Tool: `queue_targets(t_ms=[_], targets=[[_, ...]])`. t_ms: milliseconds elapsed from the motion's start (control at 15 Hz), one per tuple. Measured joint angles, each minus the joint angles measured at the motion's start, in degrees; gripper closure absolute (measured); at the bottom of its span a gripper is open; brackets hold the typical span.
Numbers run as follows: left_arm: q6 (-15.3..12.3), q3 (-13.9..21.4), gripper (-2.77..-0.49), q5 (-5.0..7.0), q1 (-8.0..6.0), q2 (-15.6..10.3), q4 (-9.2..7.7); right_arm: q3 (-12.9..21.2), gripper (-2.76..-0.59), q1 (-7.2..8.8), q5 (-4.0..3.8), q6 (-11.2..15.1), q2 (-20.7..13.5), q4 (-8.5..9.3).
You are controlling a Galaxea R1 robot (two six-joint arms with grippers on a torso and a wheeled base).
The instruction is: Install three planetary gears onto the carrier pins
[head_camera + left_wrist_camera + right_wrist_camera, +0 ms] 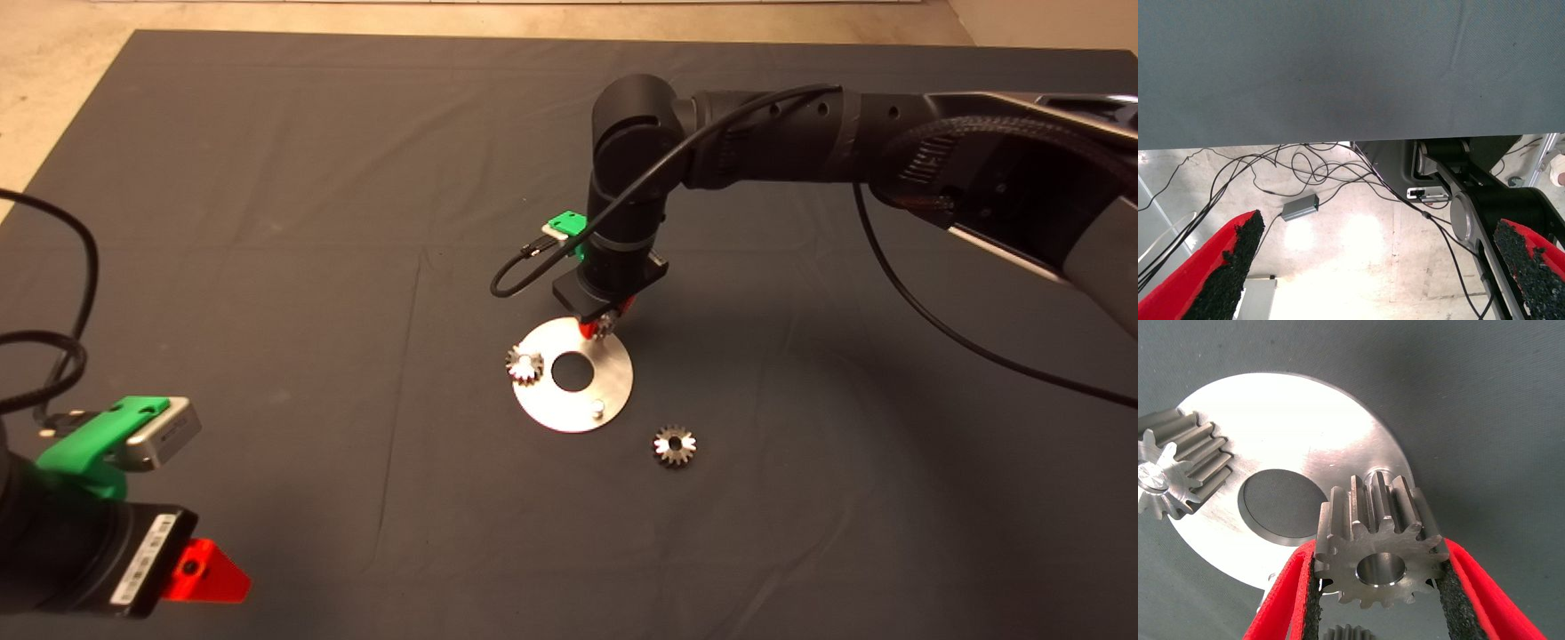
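The shiny round disc [613, 378] with a large centre hole lies mid-mat and also shows in the right wrist view [1305, 427]. One planetary gear [524, 364] sits on its left carrier pin [1153, 477]. A bare pin [597, 409] stands at its near right. My right gripper [601, 325] hovers over the disc's far edge, shut on a second gear [1371, 520] whose bore is empty. The third pin [1375, 477] shows just beyond that gear. A third gear [675, 444] lies loose on the mat near the disc. My left gripper [209, 573] is parked at the lower left, open and empty.
The dark mat [267, 222] covers the table, with bare floor beyond its far edge. The right arm [800, 133] reaches in from the right, and its cable loops left of the wrist. The left wrist view shows cables [1305, 167] and a small grey box [1300, 207] on the floor.
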Motion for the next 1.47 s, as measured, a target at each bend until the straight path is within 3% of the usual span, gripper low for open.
queue_targets(t_ms=[533, 1133, 1467], targets=[[0.00, 0.00, -2.51, 0.00, 0.02, -0.02, 0.00, 0.30, -1.05, -0.38, -0.07, -0.06, -0.02, -0.05], [0.00, 0.00, -2.51, 0.00, 0.02, -0.02, 0.00, 0.59, -1.05, -0.38, 0.74, -0.74, -1.13, -0.02], [0.01, 0.00, -2.51, 0.00, 0.00, -0.02, 0.00, 0.63, -1.05, -0.38, 0.76, -0.89, -1.27, -0.02]])
